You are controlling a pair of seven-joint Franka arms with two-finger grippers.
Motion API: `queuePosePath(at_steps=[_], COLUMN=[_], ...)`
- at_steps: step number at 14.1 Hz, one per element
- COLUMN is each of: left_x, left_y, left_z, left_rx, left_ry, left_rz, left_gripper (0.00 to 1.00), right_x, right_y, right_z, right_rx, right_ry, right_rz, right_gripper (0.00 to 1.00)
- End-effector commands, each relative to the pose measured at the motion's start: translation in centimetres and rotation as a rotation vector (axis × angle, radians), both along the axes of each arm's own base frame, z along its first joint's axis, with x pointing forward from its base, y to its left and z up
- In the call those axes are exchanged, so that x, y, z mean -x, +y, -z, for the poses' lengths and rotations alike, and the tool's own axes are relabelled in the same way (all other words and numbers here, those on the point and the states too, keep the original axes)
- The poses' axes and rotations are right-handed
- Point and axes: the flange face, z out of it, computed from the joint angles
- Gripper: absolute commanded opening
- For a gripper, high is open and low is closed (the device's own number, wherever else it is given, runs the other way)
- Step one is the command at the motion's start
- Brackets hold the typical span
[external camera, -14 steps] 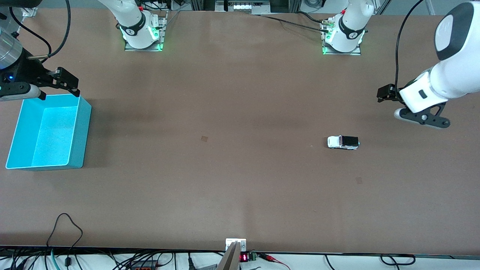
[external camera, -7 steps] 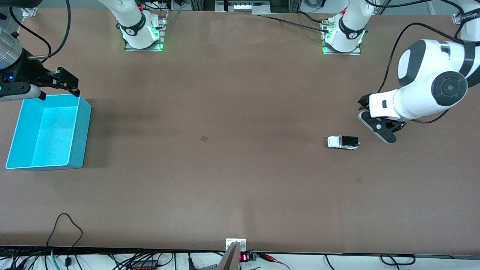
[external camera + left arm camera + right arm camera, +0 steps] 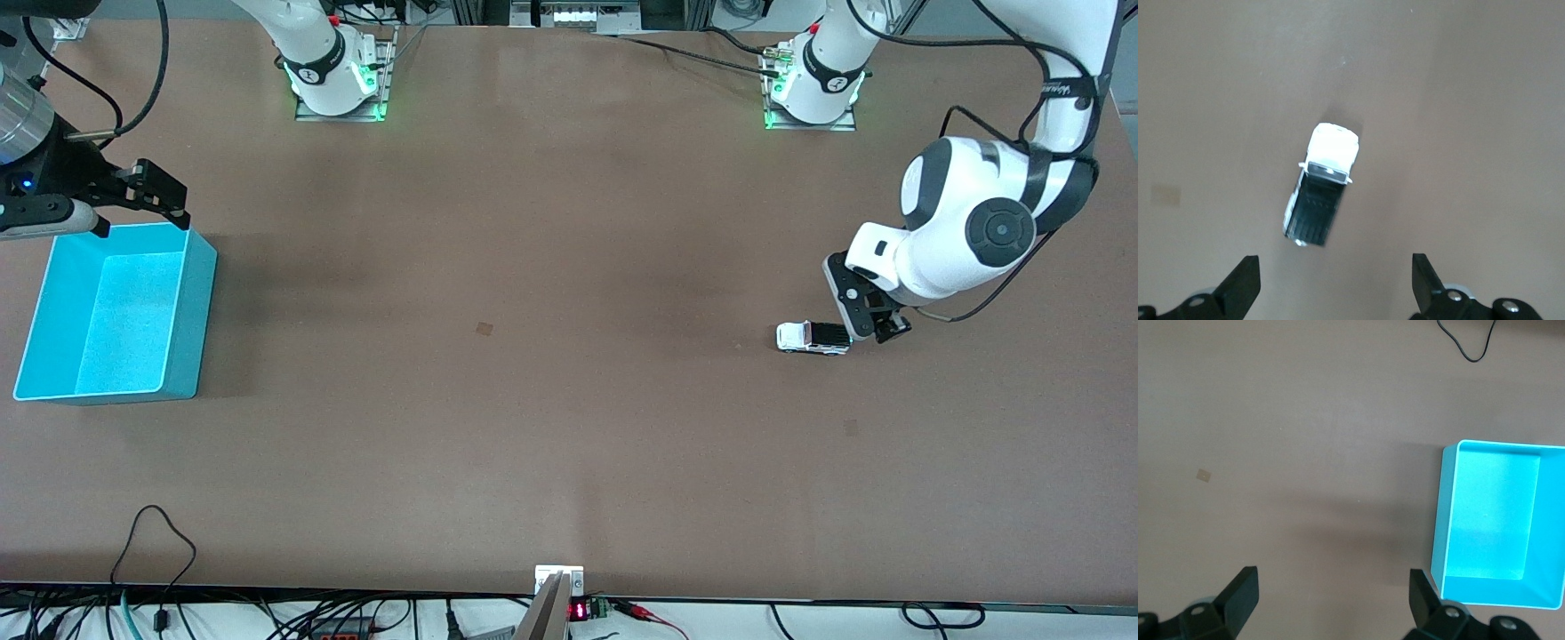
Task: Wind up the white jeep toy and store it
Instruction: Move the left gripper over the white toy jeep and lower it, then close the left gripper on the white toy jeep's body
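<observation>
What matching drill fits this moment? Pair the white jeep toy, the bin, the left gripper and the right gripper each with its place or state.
Things:
1. white jeep toy
2. blue bin
3. left gripper
4. right gripper

Places or states:
A. open, over the table next to the bin's farther rim
B. empty, at the right arm's end of the table
C. on its wheels on the bare table, ungrasped
D. open, still well above the table near the toy's dark end

Pairs: 1-C, 2-B, 3-D, 4-A
</observation>
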Motion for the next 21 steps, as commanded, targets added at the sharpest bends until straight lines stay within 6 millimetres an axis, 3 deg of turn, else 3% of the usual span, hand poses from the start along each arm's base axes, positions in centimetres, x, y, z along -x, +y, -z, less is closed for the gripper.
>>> queuePosePath(at_steps=[1,4,7,9,17,19,21], left_x=[-0.9,-0.5,0.4,1.0,1.0,1.0,1.0], left_y=[0.2,0.3,0.5,2.1,1.6,1.5,1.2], left_z=[3.4,6.8,8.1,9.8,11.3,11.3,11.3], left_rx=[0.03,0.045,0.048,0.049,0.051,0.051,0.052], left_ry=[-0.039,-0.049,-0.06,-0.085,-0.102,-0.108,-0.11], left_rz=[0.143,0.241,0.27,0.254,0.271,0.273,0.277], left_gripper=[1.0,1.0,1.0,1.0,0.94,0.86,0.63], right_x=[0.2,0.2,0.2,0.2,0.1,0.2,0.2], right_y=[0.4,0.3,0.3,0.4,0.0,0.3,0.3], right_z=[-0.2,-0.2,-0.2,-0.2,0.1,0.0,0.0], right_rx=[0.007,0.005,0.004,-0.001,-0.037,-0.031,-0.028], right_ry=[0.0,0.0,0.0,0.001,0.011,0.011,0.007], right_rz=[-0.017,-0.017,-0.014,-0.012,0.002,-0.006,-0.006], right_gripper=[1.0,1.0,1.0,1.0,1.0,1.0,1.0])
